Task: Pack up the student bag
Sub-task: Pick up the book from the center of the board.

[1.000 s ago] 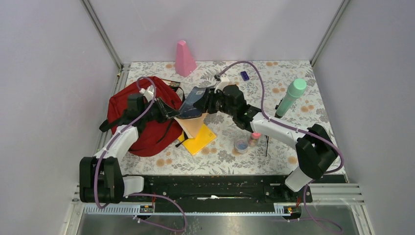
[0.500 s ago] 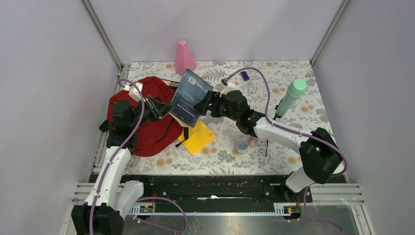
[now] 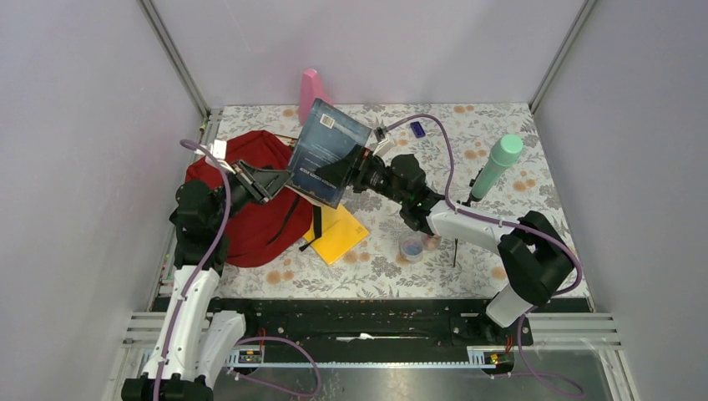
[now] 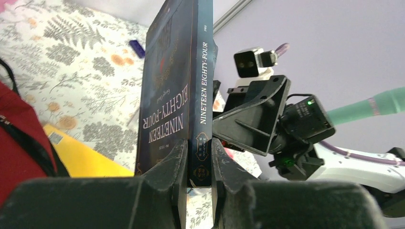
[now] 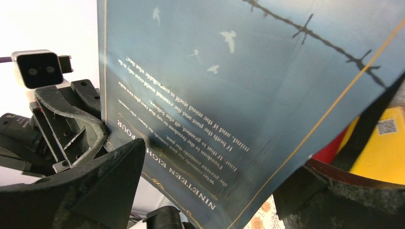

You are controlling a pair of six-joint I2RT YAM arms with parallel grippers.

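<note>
Top external view: a dark blue paperback book (image 3: 327,149) hangs tilted in the air between the two arms. The left gripper (image 4: 198,157) is clamped on the lower end of its spine. The right gripper (image 3: 349,171) has its jaws spread wide, with the book's corner between them. The dark red fabric backpack (image 3: 246,238) lies at the left of the floral-patterned table (image 3: 376,269), below the left gripper, with a yellow flat booklet (image 3: 341,234) just beside it.

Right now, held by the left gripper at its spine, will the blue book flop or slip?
Probably stiff: the book extends straight from the left gripper, no sag. Likely light, since it looks a slim paperback. The pinch takes only the spine's end, so it may pivot if swung fast.
</note>
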